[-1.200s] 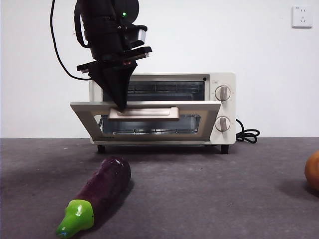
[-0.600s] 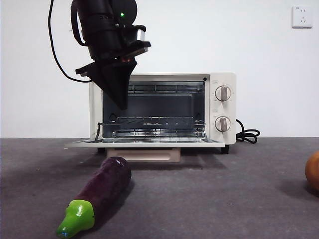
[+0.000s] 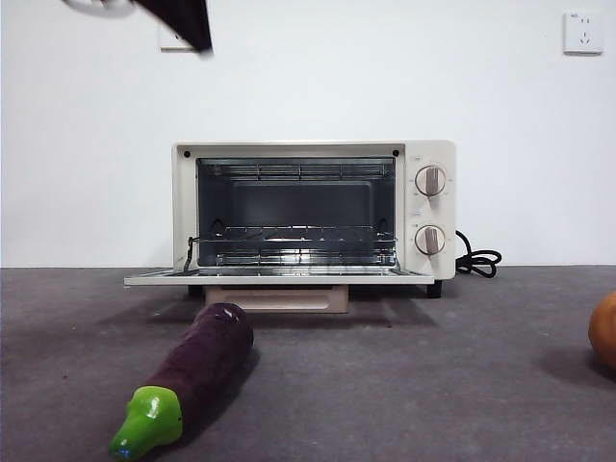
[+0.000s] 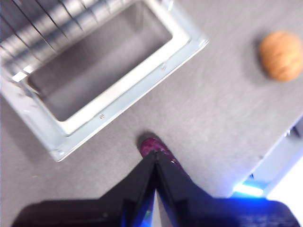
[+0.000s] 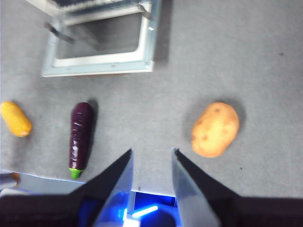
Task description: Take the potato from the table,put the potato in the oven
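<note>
The potato (image 5: 215, 129), an orange-brown lump, lies on the dark grey table (image 3: 433, 385), just beyond and to one side of my open right gripper (image 5: 152, 152), which hangs above it with nothing between its jaws. In the front view the potato (image 3: 606, 332) shows only at the right edge. It also shows far off in the left wrist view (image 4: 280, 56). The cream oven (image 3: 313, 207) stands at the back with its door (image 3: 279, 278) folded down flat and its rack bare. My left gripper (image 4: 155, 156) is shut and empty, high above the eggplant's tip; only its black tip (image 3: 183, 24) shows in the front view.
A purple eggplant (image 3: 197, 371) with a green stem lies in front of the oven door, left of centre. A second orange lump (image 5: 15, 118) lies farther left of the eggplant. The oven's black cord (image 3: 478, 261) trails at its right.
The oven door dropped from half open to flat. The left gripper moved away from the door and rose up and left, almost out of the front view.
</note>
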